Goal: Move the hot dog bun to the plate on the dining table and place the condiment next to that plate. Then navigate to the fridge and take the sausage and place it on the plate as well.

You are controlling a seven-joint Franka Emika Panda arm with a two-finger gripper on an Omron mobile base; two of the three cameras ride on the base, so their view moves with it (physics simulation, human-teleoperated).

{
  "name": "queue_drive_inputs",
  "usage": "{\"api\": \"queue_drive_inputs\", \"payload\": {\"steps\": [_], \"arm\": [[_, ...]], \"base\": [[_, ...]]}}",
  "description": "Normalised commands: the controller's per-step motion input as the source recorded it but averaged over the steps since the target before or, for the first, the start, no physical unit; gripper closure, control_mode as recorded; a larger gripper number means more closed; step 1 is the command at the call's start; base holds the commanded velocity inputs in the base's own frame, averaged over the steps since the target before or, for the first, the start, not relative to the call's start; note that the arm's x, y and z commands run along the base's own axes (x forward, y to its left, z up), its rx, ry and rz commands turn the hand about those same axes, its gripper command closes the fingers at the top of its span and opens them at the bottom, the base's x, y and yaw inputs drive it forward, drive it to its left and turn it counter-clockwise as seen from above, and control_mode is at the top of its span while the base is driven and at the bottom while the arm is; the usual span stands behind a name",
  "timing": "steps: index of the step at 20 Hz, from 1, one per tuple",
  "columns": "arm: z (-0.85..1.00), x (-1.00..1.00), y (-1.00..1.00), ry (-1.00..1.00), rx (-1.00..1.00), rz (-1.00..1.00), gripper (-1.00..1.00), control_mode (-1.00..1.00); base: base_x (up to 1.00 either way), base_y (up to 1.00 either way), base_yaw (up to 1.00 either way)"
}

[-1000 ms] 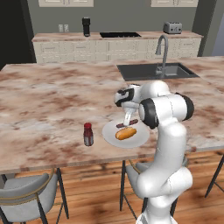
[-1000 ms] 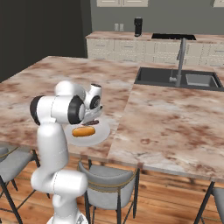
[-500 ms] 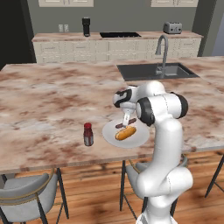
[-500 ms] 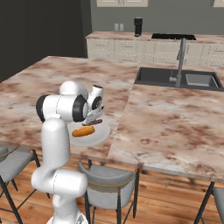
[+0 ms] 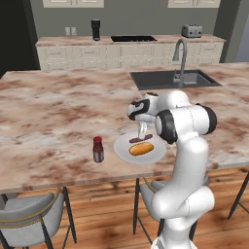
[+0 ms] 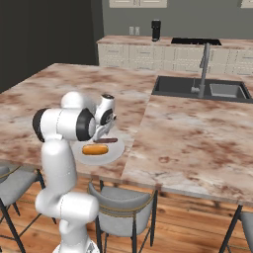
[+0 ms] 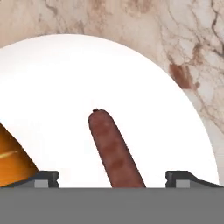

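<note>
Gripper (image 7: 112,178) now spread wide, holds nothing; jaws were shut 1 second ago. Sausage (image 7: 114,151) released, lies on plate (image 7: 144,96) just beside hot dog bun (image 7: 13,164). Condiment (image 5: 98,149) stands left of plate on dining table (image 5: 48,112). Task probably complete.

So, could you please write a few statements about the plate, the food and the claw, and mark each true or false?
1. The sausage lies on the plate. True.
2. The hot dog bun sits on the dining table beside the plate. False: it is on the plate.
3. The claw is shut on the sausage. False: its jaws stand open.
4. The condiment stands upright off the plate. True.
</note>
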Motion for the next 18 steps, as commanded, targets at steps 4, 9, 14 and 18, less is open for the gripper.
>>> {"api": "queue_drive_inputs", "payload": {"steps": [4, 9, 14, 18], "arm": [[0.6, -0.23, -0.03, -0.13, 0.0, 0.0, -1.0, -1.0], [0.74, -0.21, -0.11, -0.01, 0.0, 0.0, -1.0, -1.0], [0.77, -0.32, -0.12, 0.0, 0.0, 0.0, -1.0, -1.0], [0.74, -0.49, -0.1, 0.0, 0.0, 0.0, -1.0, -1.0]], "base": [[0.0, 0.0, 0.0], [0.0, 0.0, 0.0], [0.0, 0.0, 0.0], [0.0, 0.0, 0.0]]}}
